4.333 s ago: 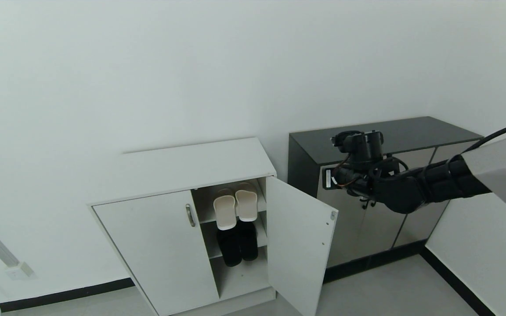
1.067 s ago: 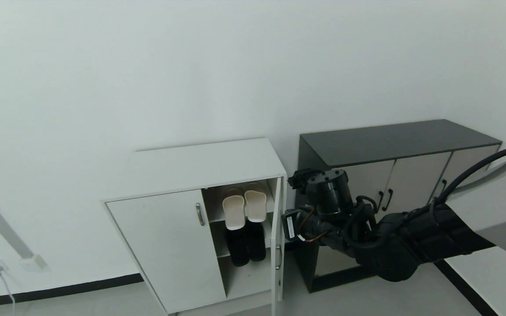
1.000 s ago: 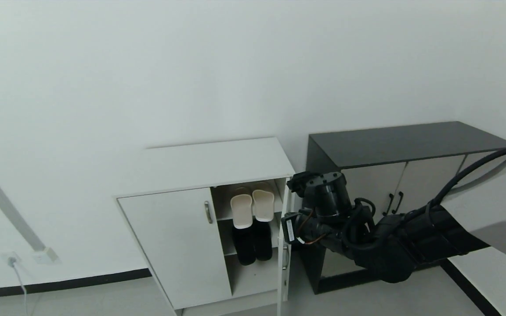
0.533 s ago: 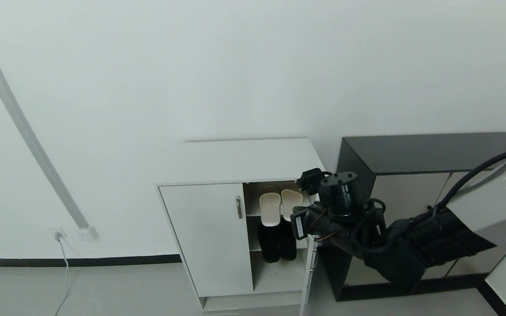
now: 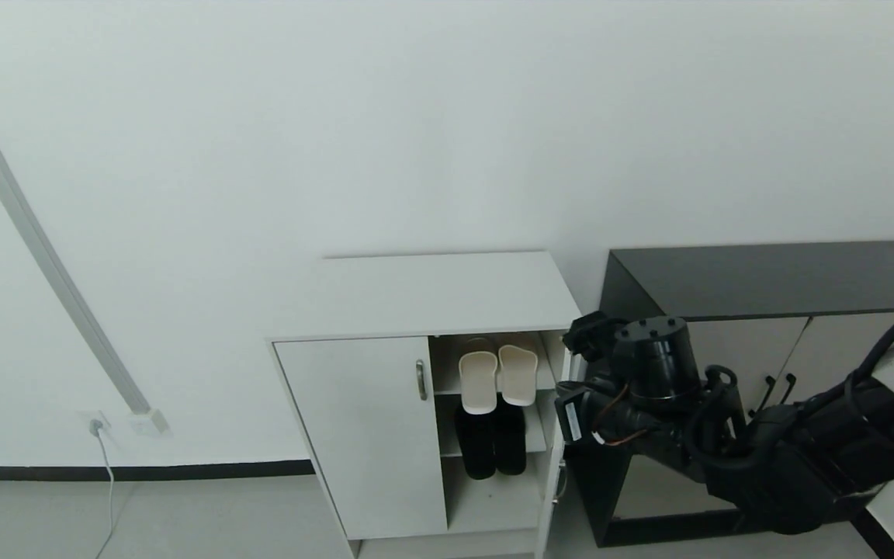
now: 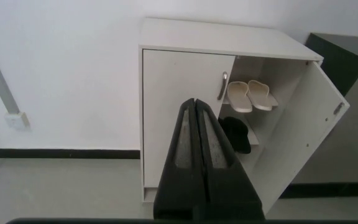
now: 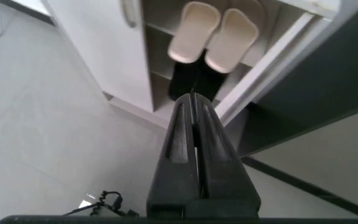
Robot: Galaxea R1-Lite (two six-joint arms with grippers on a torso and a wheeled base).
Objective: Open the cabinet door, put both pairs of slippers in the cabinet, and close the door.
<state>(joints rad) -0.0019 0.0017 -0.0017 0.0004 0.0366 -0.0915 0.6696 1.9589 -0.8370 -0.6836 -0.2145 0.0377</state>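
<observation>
The white cabinet (image 5: 439, 291) stands against the wall with its left door (image 5: 362, 435) shut. Its right door (image 5: 552, 497) stands open, edge-on in the head view. A cream pair of slippers (image 5: 497, 376) lies on the upper shelf and a black pair (image 5: 493, 446) on the shelf below. My right arm (image 5: 649, 388) is at the outer side of the open door. In the right wrist view the right gripper (image 7: 193, 102) is shut and empty, pointing at the slippers (image 7: 213, 34) beside the door (image 7: 272, 71). The left gripper (image 6: 196, 115) is shut and empty, well back from the cabinet (image 6: 185, 81).
A dark cabinet (image 5: 765, 276) stands directly right of the white one, close behind the open door. A wall socket with a cable (image 5: 98, 425) and a slanting conduit (image 5: 28, 233) are on the wall to the left. Grey floor lies in front.
The head camera has shifted. The right door has swung from wide open to partly open. My right arm has come down from the dark cabinet to the door's outer side.
</observation>
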